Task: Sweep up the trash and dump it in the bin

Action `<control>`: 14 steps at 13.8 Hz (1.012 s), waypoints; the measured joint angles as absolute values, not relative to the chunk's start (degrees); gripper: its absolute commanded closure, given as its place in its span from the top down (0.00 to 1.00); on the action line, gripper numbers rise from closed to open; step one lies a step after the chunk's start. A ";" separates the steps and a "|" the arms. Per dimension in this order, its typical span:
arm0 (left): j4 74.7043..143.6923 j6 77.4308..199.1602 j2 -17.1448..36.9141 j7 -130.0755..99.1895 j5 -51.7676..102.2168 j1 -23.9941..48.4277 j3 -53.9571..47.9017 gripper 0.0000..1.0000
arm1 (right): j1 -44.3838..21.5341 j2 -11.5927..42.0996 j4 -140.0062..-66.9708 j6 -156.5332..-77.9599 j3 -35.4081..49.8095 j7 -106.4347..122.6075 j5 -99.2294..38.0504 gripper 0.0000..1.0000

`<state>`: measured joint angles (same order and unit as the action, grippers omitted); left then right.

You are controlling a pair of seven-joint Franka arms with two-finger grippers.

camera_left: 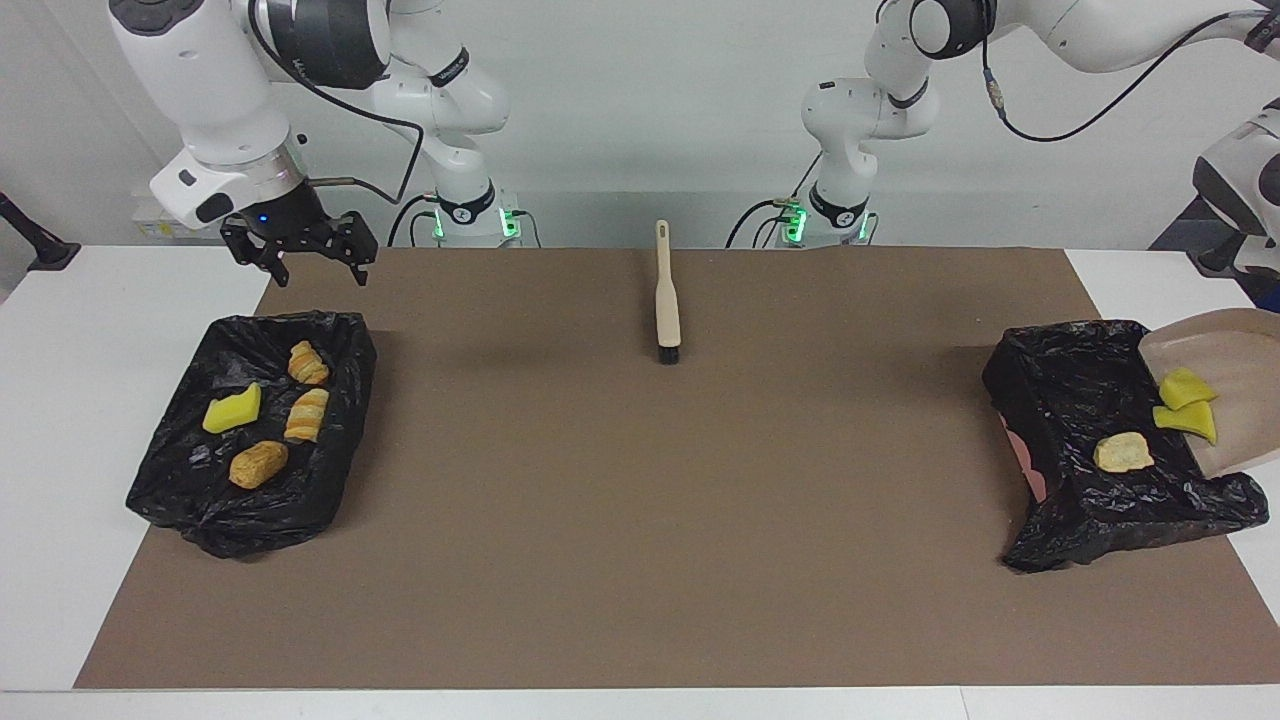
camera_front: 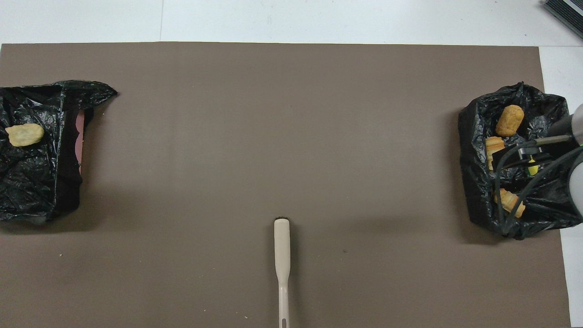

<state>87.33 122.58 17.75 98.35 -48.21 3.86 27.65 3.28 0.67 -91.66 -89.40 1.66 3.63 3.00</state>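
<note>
A beige dustpan (camera_left: 1235, 385) hangs tilted over the black-lined bin (camera_left: 1060, 400) at the left arm's end. Its handle runs out of the facing view, where my left gripper is hidden. Two yellow sponge pieces of trash (camera_left: 1186, 404) lie at the pan's lower lip. A tan lump (camera_left: 1122, 452) lies inside that bin and also shows as the tan lump (camera_front: 25, 135) in the overhead view. My right gripper (camera_left: 318, 272) hangs open and empty over a second black-lined bin (camera_left: 200, 500) at the right arm's end.
The second bin holds a yellow sponge (camera_left: 232, 410) and three bread-like lumps (camera_left: 307, 414). A beige brush (camera_left: 667, 300) lies on the brown mat (camera_left: 640, 520) between the arms' bases, its bristles pointing away from the robots.
</note>
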 measured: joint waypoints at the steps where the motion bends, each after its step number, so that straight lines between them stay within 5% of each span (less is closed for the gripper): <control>1: 87.32 121.60 17.49 97.61 -49.60 4.17 27.36 0.00 | 3.23 0.67 -91.66 -89.45 1.71 3.63 3.00 1.00; 9: 87.10 108.52 10.71 93.74 -54.04 4.88 18.43 0.00 | 2.69 0.62 -91.66 -89.61 2.22 3.63 3.00 1.00; 14: 87.48 96.48 9.39 79.20 -36.42 4.96 10.94 0.00 | 2.63 0.62 -91.66 -89.62 2.37 1.04 2.60 1.00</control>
<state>87.48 96.48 9.39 79.20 -36.42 4.96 10.94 2.63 0.62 -91.66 -89.62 2.37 1.04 2.60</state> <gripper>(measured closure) 0.687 0.000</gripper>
